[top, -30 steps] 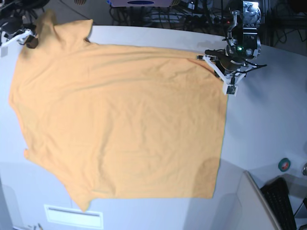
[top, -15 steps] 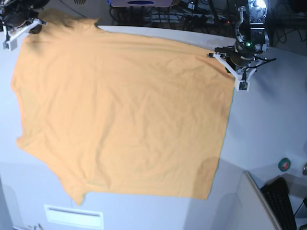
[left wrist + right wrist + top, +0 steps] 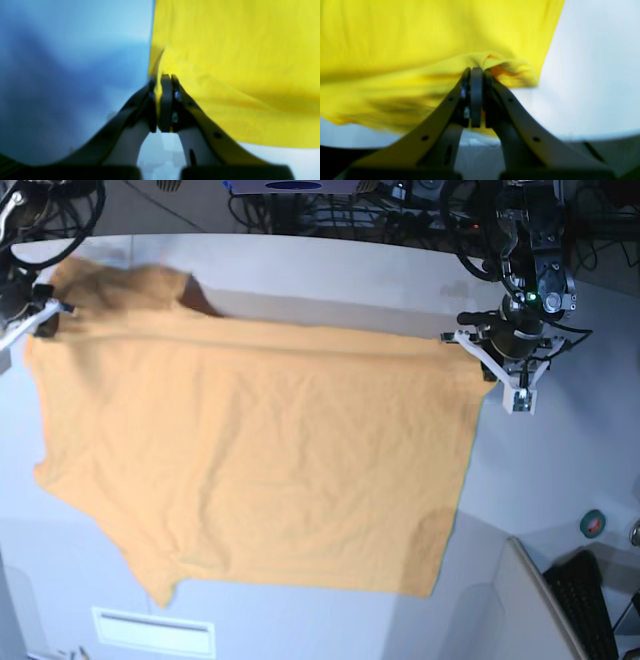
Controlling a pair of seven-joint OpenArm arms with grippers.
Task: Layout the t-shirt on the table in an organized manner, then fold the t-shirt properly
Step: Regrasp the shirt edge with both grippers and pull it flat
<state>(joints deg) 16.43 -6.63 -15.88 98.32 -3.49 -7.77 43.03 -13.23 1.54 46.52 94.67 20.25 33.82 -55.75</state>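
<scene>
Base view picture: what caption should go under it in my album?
Two robot arms hold an orange t-shirt by its far corners, stretched across the white table.

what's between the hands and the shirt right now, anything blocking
Nothing visible. Both hands are shut on the t-shirt itself: the left hand pinches one edge, the right hand a bunched corner.

Robotics lab, white table [image 3: 590,430], tangled cables [image 3: 330,210], keyboard [image 3: 585,605]
</scene>
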